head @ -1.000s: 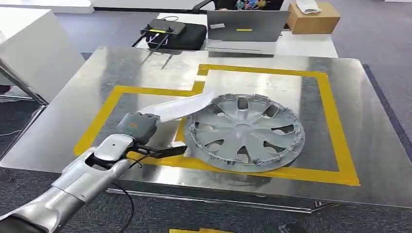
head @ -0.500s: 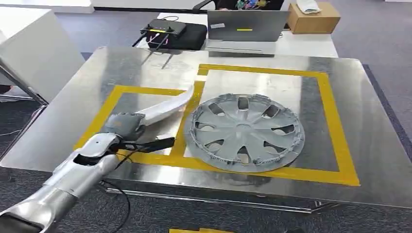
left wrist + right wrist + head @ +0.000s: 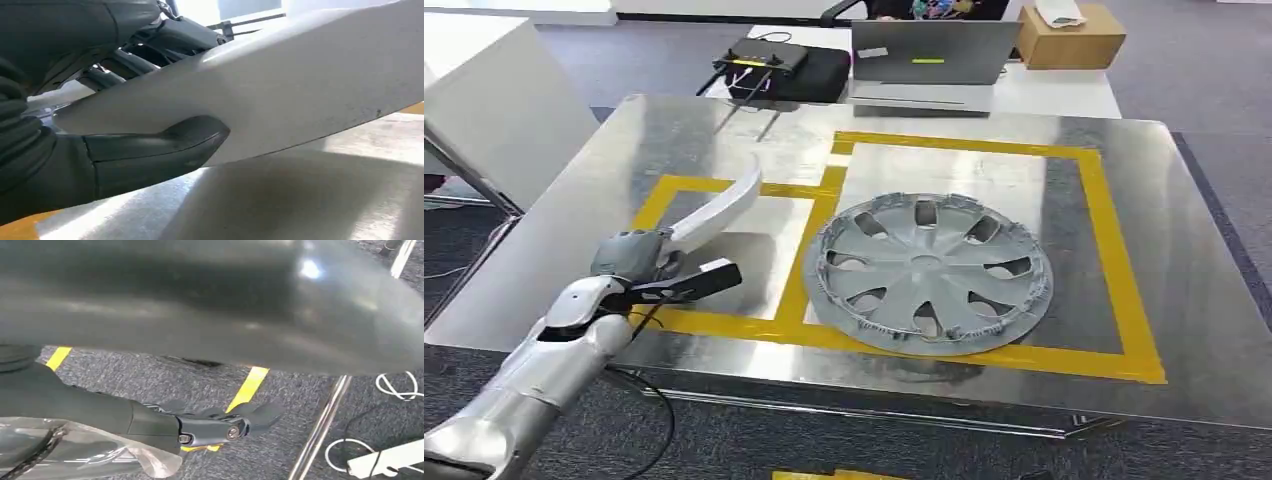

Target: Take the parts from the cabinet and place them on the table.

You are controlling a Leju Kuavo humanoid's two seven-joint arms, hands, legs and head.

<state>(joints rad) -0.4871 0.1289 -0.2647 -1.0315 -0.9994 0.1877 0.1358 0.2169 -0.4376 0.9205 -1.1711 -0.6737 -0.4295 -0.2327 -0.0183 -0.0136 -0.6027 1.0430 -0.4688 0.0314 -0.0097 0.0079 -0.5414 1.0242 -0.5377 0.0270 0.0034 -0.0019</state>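
My left hand (image 3: 639, 262) grips one end of a long, curved white trim part (image 3: 719, 207) above the left yellow-taped square (image 3: 652, 208) of the steel table (image 3: 1204, 300). The part slants up and away from the hand, its far tip over the square's back edge. In the left wrist view the thumb (image 3: 155, 150) presses against the white part (image 3: 300, 85), just above the table. A grey hubcap (image 3: 929, 270) lies flat in the right taped square, apart from the hand. My right hand (image 3: 150, 420) hangs over the carpet with its fingers stretched out and nothing in them.
A white cabinet (image 3: 494, 110) stands at the left past the table's edge. Behind the table another desk bears a laptop (image 3: 929, 55), a black case with a router (image 3: 769, 65) and a cardboard box (image 3: 1069, 40). A metal table leg (image 3: 320, 427) and cables are near the right hand.
My left hand has carried the white part leftward, away from the hubcap's rim, to over the left taped square. The hubcap has not moved.
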